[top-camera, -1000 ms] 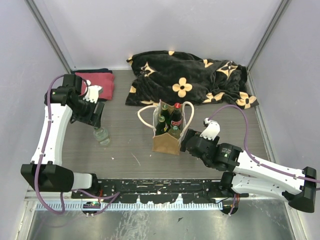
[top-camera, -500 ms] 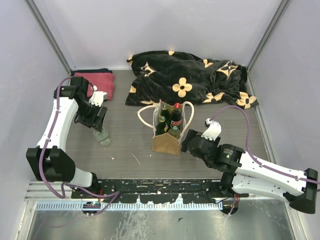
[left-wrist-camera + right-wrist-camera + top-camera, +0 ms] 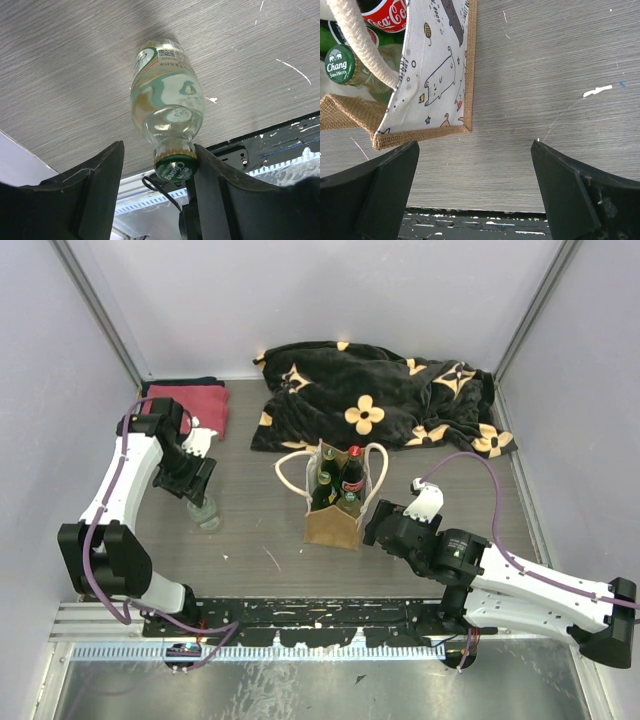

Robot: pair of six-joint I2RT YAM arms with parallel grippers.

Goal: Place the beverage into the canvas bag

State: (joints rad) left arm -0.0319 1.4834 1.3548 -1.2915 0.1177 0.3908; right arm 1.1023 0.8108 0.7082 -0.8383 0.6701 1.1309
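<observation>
When seen from overhead, shows a grey wood-grain table (image 3: pixel 250 535) with a black flower-patterned blanket (image 3: pixel 370 400) heaped at the far side and a folded red cloth (image 3: pixel 200 405) at the far left. Sets the canvas bag (image 3: pixel 333 525) upright near the middle, already packed with a red-capped Coca-Cola bottle (image 3: pixel 352 472) and green bottles (image 3: pixel 323 483). Puts the clear Chang bottle (image 3: pixel 208 513) outside the bag, well apart to its left, standing on the table right under the left gripper (image 3: pixel 200 490); hides the spread of that claw at this angle.

From the left wrist, fills that gap: looks down at a slant on the bottle, vertical, green cap (image 3: pixel 174 169) pointing up at the lens, base on the wood, label bands wrapped around the body. Shows both fingers (image 3: pixel 97 192) parted wide, one on each side of the neck, not clamped on it; cap just beside the finger on the picture's right, contact impossible to judge.

From the right wrist, adds what the overhead misses: pale printed side of the bag with cat drawings, tan woven edging, a thick white rope handle (image 3: pixel 355 36), a green Chang Soda Water cap (image 3: pixel 339 64) and a red Coca-Cola label inside. Leaves the right gripper (image 3: pixel 372 523) spread wide with nothing between, just beside the bag's right side, bare table below.
</observation>
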